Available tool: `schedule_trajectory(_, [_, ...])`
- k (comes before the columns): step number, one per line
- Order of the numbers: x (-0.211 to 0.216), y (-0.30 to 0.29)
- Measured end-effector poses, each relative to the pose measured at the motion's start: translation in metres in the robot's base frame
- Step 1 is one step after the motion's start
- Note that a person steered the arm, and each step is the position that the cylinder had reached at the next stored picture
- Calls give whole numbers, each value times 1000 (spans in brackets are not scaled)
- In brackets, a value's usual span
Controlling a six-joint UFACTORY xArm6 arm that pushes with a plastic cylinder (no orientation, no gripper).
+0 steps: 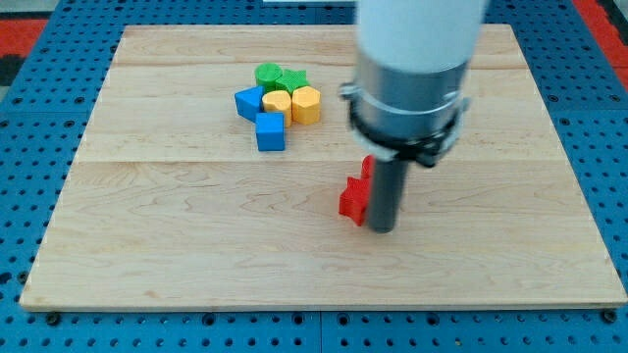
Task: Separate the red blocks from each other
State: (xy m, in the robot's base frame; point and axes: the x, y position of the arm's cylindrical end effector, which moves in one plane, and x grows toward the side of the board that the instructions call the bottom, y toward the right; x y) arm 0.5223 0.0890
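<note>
Two red blocks lie close together right of the surface's middle: a red star and another red block, mostly hidden behind my rod.

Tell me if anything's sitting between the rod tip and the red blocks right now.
Nothing visible is. My tip stands directly at the right side of the lower red block, seemingly touching it. The other red block sits just above, partly hidden behind the rod.
</note>
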Motion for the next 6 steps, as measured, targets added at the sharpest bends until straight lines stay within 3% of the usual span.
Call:
schedule_trajectory(1, [-23, 44])
schedule_trajectory(2, [-40, 38])
schedule_trajectory(3, [-22, -88])
schedule_trajectory(4, [-48, -80])
schedule_trajectory(6, [-55, 0])
